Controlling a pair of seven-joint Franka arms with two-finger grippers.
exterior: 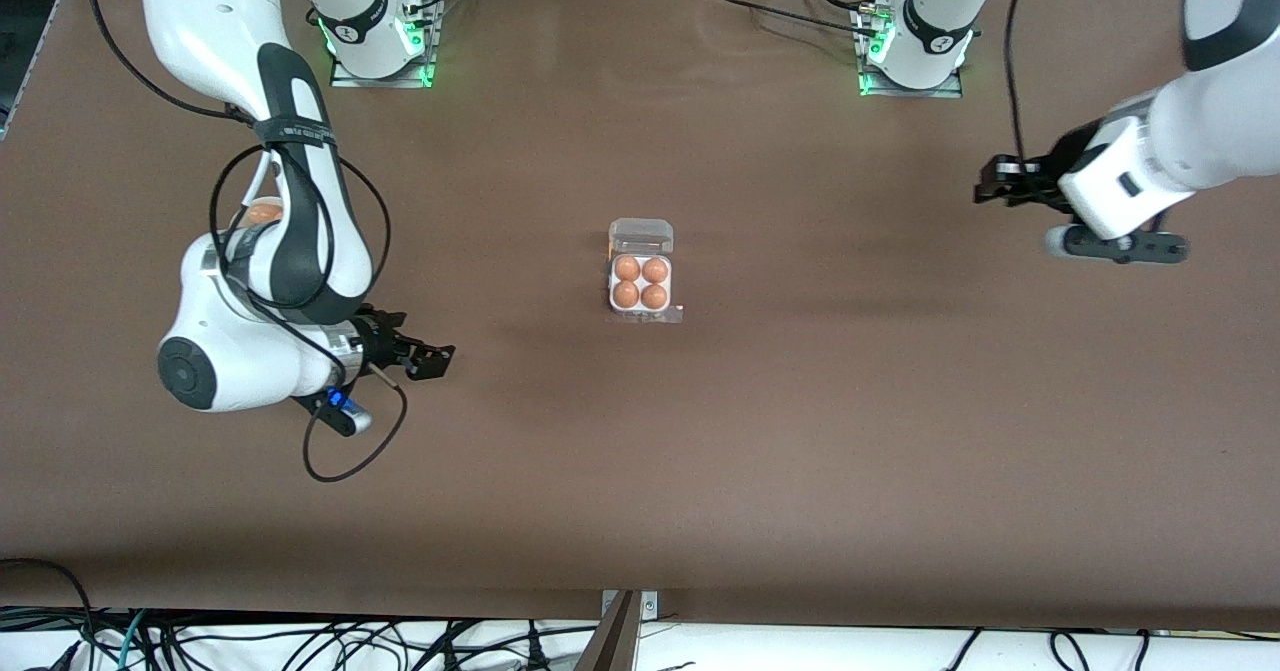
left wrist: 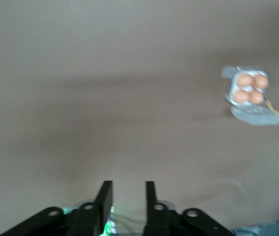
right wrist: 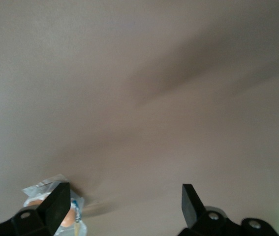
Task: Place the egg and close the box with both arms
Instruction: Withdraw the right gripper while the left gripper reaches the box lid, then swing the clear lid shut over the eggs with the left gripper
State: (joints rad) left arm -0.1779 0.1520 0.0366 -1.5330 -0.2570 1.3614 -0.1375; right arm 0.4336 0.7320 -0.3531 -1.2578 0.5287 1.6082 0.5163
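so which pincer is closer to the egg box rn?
Right. The right pincer hangs open over bare table toward the right arm's end, a moderate gap from the box. The left pincer, only partly open, sits much farther off toward the left arm's end.

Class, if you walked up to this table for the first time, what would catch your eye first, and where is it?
The box in the middle of the brown table, four orange-brown eggs in its cells. Its clear lid lies open toward the robots' bases. The right gripper is open, the left only partly open, and both are well away from it: the right gripper and the left gripper at their own ends.
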